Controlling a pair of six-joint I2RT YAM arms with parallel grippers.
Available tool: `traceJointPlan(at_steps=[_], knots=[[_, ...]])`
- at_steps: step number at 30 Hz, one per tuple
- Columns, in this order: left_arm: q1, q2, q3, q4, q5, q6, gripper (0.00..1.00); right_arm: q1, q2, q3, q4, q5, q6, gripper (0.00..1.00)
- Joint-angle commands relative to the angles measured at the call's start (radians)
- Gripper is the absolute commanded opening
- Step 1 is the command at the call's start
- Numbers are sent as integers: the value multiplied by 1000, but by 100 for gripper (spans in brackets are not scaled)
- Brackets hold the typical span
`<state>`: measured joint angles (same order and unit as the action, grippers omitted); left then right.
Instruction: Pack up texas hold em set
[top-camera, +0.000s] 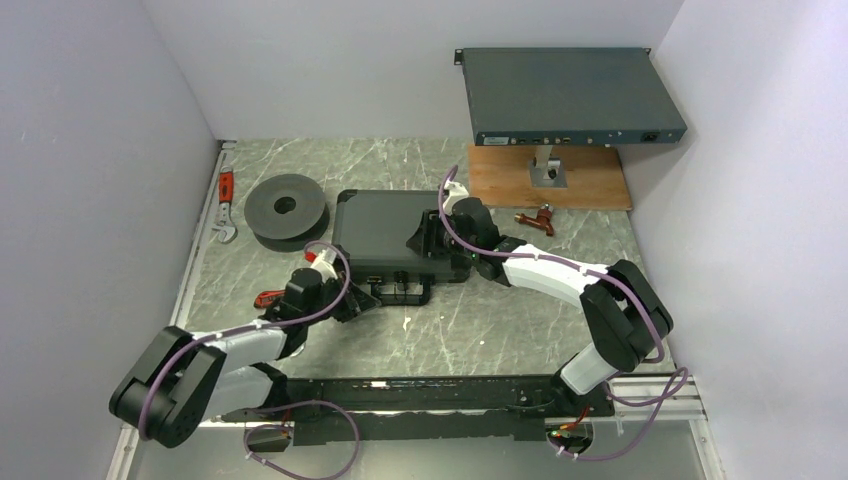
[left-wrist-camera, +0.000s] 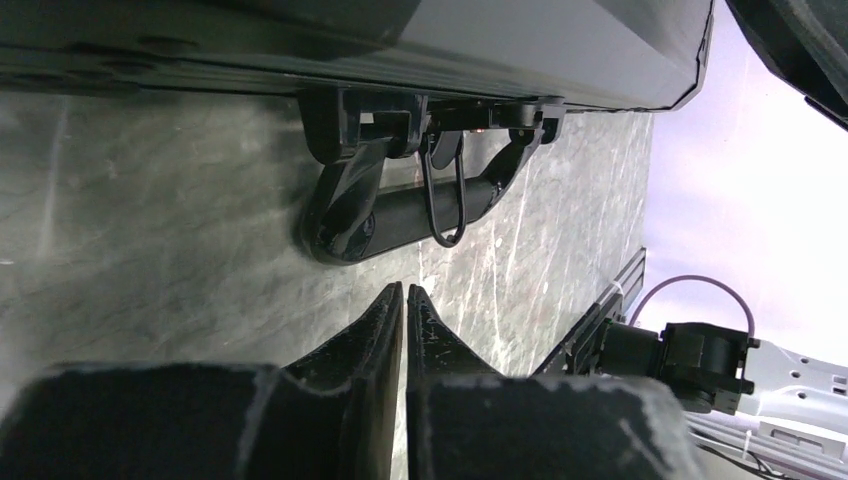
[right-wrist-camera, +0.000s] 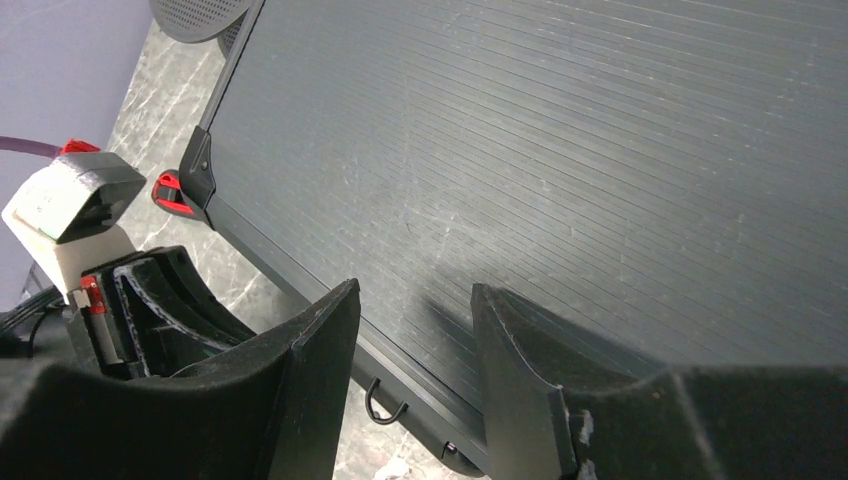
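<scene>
Left fingers: left gripper (left-wrist-camera: 404, 290) pinched to a thin slit, nothing between the tips.
Left fingertips' place: just short of the black tubular handle (left-wrist-camera: 420, 215), not touching it; a thin wire loop (left-wrist-camera: 445, 200) hangs across the handle.
Right fingers: right gripper (right-wrist-camera: 415, 290) moderately spread, holding nothing, over the ribbed lid near its 6 o'clock edge; contact cannot be told.
Case: black ribbed hard briefcase (top-camera: 380, 225), lid shut, flat on the grey marble table (top-camera: 480, 330), handle at its 6 o'clock side.
Surroundings: dark grey round spool (top-camera: 285, 208) at the case's 9 o'clock; large grey rack-mount box (top-camera: 565, 95) at 1 o'clock.
</scene>
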<state>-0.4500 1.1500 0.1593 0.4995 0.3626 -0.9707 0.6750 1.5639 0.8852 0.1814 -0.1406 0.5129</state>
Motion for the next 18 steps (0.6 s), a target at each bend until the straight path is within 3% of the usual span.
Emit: traceJointPlan(at_steps=[1, 18], knots=[[-47, 51, 47, 104, -38, -36, 10, 0, 64, -84, -343, -2, -34, 50], [-182, 269, 106, 230, -139, -138, 3, 0, 70, -80, -344, -7, -43, 50]])
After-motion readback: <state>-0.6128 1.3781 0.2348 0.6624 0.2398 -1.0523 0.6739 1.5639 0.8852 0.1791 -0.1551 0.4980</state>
